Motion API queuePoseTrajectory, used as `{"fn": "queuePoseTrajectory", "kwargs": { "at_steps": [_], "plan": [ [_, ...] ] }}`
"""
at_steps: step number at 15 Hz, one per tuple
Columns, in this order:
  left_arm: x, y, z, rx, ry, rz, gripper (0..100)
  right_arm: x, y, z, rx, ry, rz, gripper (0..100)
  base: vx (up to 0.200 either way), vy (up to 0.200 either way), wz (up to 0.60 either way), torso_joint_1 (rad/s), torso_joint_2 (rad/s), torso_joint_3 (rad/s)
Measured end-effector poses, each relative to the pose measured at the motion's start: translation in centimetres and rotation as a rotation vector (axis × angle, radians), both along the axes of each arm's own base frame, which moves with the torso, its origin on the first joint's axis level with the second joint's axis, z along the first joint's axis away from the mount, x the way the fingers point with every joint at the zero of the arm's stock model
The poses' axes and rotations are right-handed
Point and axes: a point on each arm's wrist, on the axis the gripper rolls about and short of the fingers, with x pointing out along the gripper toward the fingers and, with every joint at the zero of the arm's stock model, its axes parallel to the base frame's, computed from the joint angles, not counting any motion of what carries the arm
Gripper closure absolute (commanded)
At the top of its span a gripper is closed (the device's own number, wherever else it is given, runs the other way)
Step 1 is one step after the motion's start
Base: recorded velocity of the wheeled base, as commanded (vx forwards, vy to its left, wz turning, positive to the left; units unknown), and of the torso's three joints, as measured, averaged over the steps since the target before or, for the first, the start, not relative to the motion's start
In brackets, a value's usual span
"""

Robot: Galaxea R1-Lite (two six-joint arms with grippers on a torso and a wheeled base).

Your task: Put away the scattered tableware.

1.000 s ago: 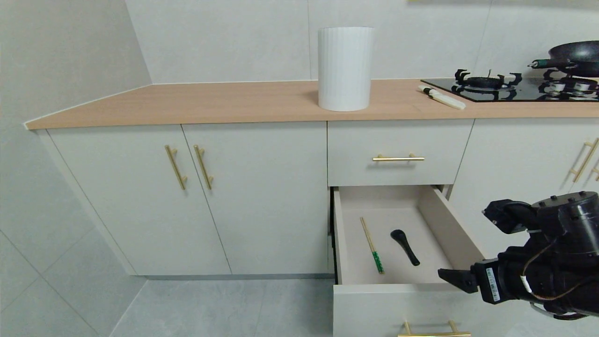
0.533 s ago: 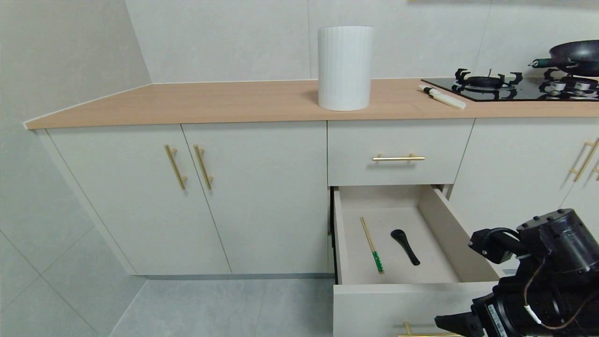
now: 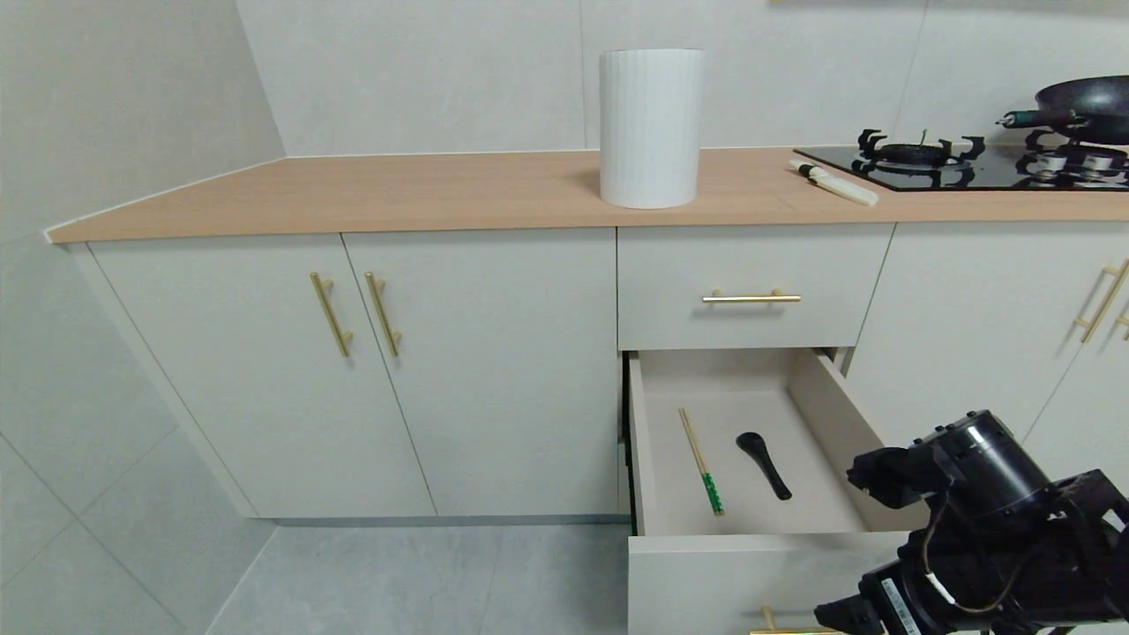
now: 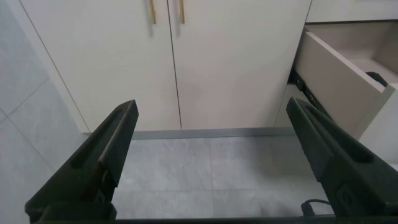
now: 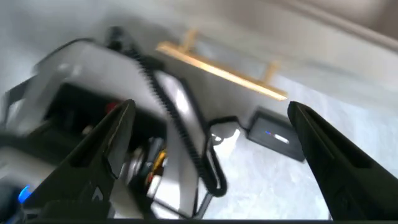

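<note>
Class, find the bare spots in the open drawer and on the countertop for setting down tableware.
Drawer: free behind the chopsticks and spoon, and right of the spoon. Countertop: bare left of the canister; crowded by the knife and hob.

in drawer (image 3: 829, 414) — chopsticks (image 3: 699, 460) left of spoon (image 3: 763, 464) | canister (image 3: 651, 128) on counter (image 3: 397, 190)

The counter (image 3: 397, 190) looks like matt wood. The cabinet doors (image 3: 476, 379) are smooth, matt pale grey, with brushed brass-coloured metal handles (image 3: 751, 298). The drawer (image 3: 836, 414) is matt inside and holds pale wooden chopsticks (image 3: 699, 461) and a glossy black spoon (image 3: 766, 467). The hob (image 3: 970, 175) is glossy black glass.
</note>
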Motion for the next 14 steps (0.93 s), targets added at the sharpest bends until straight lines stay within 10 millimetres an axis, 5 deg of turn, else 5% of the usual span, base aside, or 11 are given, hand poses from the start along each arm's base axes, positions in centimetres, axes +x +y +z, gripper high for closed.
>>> {"fn": "queuePoseTrajectory", "kwargs": {
  "at_steps": [7,14],
  "plan": [
    [0.0,0.0,0.0,0.000,0.000,0.000,0,3.0,0.9,-1.9,-0.035,-0.086,-0.171,0,0.000,0.000,0.00,0.000,0.00,0.000],
    [0.0,0.0,0.0,0.000,0.000,0.000,0,5.2,1.7,-1.7,-0.020,-0.126,-0.186,0,0.000,0.000,0.00,0.000,0.00,0.000]
  ]
}}
